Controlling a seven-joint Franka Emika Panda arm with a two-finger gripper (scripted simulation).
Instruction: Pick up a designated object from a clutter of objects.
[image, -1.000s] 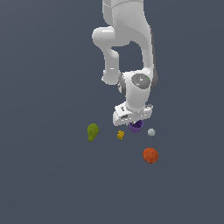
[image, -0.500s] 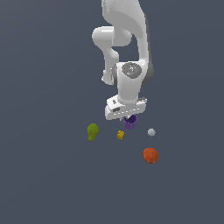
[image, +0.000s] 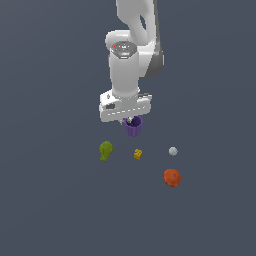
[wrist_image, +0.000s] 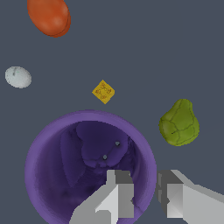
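The purple cup (image: 133, 127) hangs above the grey floor, clear of the other items. My gripper (image: 129, 120) is shut on its rim. In the wrist view the cup (wrist_image: 87, 157) fills the foreground, mouth toward the camera. One finger (wrist_image: 120, 192) sits inside the cup and the other outside the wall, with my gripper (wrist_image: 144, 189) pinching the rim between them. The rest of the clutter lies below: a green pear-shaped lump (image: 105, 150), a tiny yellow block (image: 138, 154), a grey-white ball (image: 173, 151) and an orange-red ball (image: 172, 177).
In the wrist view the green lump (wrist_image: 179, 124), yellow block (wrist_image: 103, 92), grey-white ball (wrist_image: 18, 77) and orange-red ball (wrist_image: 49, 16) lie spread on the plain dark grey floor (image: 60, 210) beyond the cup. The white arm (image: 125, 65) stands above the scene.
The arm has risen and carried the purple cup up off the floor, away from the other items. The four loose items have stayed where they were.
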